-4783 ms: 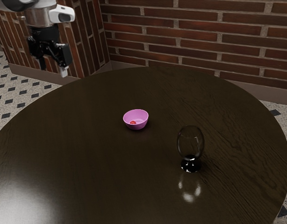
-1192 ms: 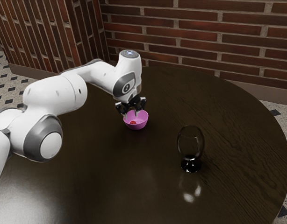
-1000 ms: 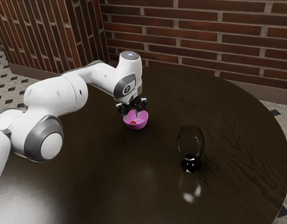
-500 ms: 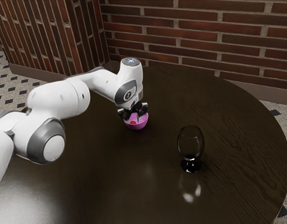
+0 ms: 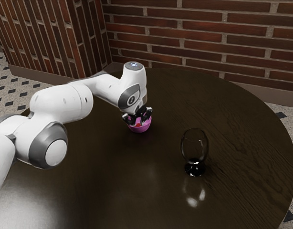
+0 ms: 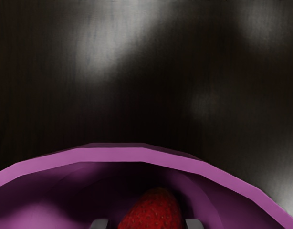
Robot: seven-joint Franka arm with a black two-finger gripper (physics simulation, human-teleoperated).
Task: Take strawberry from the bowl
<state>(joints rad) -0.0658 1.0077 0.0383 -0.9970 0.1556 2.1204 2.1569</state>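
My open black gripper (image 5: pixel 139 123) straddles a red strawberry (image 6: pixel 154 213) in a round pink bowl (image 5: pixel 141 129), inside the edge of a dark wooden table (image 5: pixel 113 186).

Pink-purple bowl (image 5: pixel 141 128), round, open-topped, plain rim, upright on dark wood table (image 5: pixel 108 186). Strawberry (image 6: pixel 153 212) red, seed-dotted, whole as far as visible, tapering to blunt tip, inside bowl.
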